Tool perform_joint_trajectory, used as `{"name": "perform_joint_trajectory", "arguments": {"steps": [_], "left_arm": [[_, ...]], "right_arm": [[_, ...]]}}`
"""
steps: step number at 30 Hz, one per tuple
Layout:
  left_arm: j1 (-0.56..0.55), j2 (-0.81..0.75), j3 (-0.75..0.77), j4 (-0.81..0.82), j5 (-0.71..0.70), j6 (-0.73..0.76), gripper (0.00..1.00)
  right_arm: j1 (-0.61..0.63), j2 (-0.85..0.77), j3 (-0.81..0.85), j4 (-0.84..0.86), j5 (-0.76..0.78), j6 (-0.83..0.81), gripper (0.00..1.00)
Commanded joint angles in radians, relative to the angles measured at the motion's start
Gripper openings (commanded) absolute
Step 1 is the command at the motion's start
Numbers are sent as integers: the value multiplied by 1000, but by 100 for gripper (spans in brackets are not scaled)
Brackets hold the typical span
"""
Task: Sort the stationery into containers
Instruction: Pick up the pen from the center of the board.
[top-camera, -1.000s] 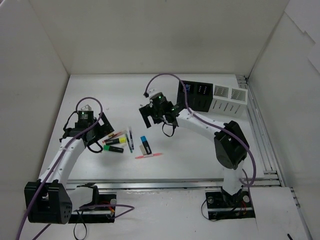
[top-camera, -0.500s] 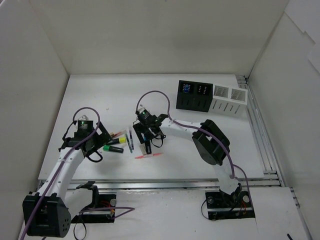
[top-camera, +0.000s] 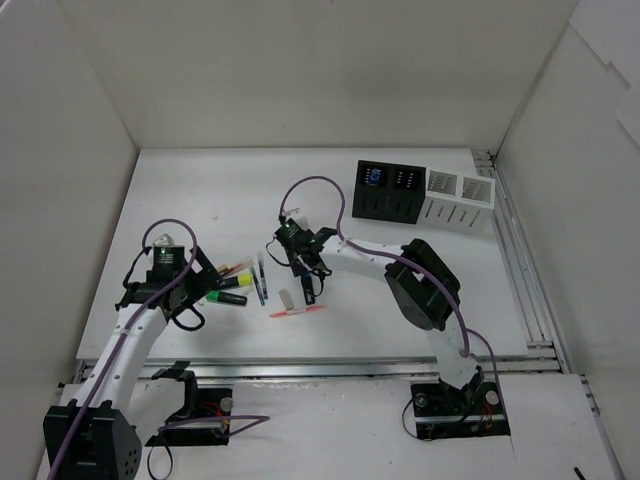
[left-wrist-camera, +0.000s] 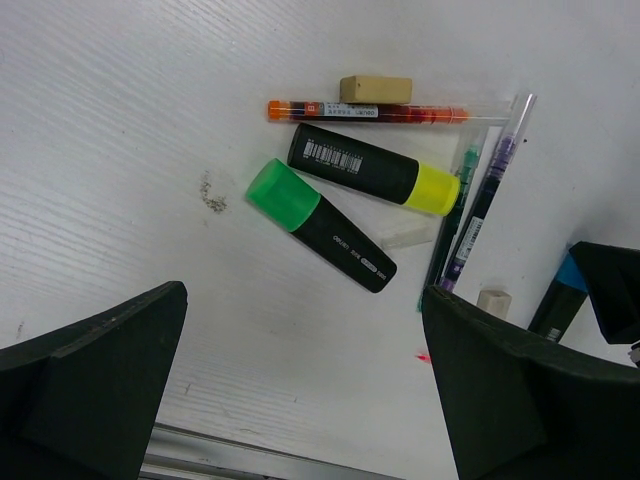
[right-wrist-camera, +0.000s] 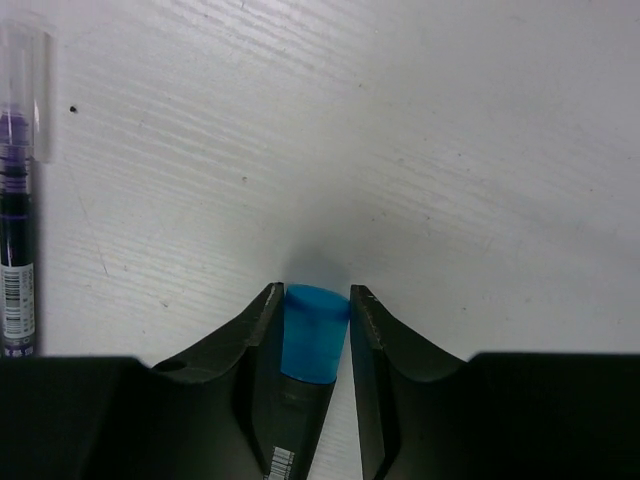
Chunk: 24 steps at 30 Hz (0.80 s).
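My right gripper (right-wrist-camera: 312, 292) is shut on the blue-black block (right-wrist-camera: 313, 340); its blue end sits between the two fingertips just above the table. From above, that gripper (top-camera: 300, 264) hangs right of the stationery pile. My left gripper (left-wrist-camera: 305, 385) is open and empty, near the green highlighter (left-wrist-camera: 320, 226) and yellow highlighter (left-wrist-camera: 375, 170). A thin red pen (left-wrist-camera: 370, 112), a pale eraser (left-wrist-camera: 375, 89) and dark pens (left-wrist-camera: 458, 232) lie beyond them. The black container (top-camera: 388, 190) and white containers (top-camera: 458, 200) stand at the back right.
A second small pale eraser (top-camera: 287, 298) and a red pen (top-camera: 298, 311) lie on the table below the right gripper. A purple-ink pen (right-wrist-camera: 18, 200) lies left of the right fingers. White walls enclose the table; a rail runs along the near edge (top-camera: 350, 368).
The right arm came down, closed on the blue-black block and shifted it off its spot. The left arm edged slightly lower, its gripper still open.
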Motion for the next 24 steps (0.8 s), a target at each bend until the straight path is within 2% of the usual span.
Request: {"name": "perform_joint_trajectory", "arguments": {"steps": [1, 6, 9, 14, 17, 22, 24], "left_arm": [[-4, -20, 1, 17, -13, -24, 99], [-4, -33, -9, 20, -13, -21, 99], [-4, -31, -6, 23, -15, -15, 99], [-4, -7, 11, 31, -13, -12, 100], [-4, 18, 13, 57, -7, -4, 99], [-4, 88, 24, 86, 36, -4, 99], [-4, 114, 40, 77, 28, -12, 100]], "right_arm": [[6, -105, 2, 58, 76, -21, 3], [-15, -214, -28, 173, 88, -82, 0], [-63, -296, -83, 324, 88, -110, 0], [-150, -413, -130, 449, 256, -239, 0], [-228, -447, -129, 536, 358, -323, 0], [-412, -424, -107, 753, 392, -412, 0], [-451, -375, -84, 848, 407, -466, 0]]}}
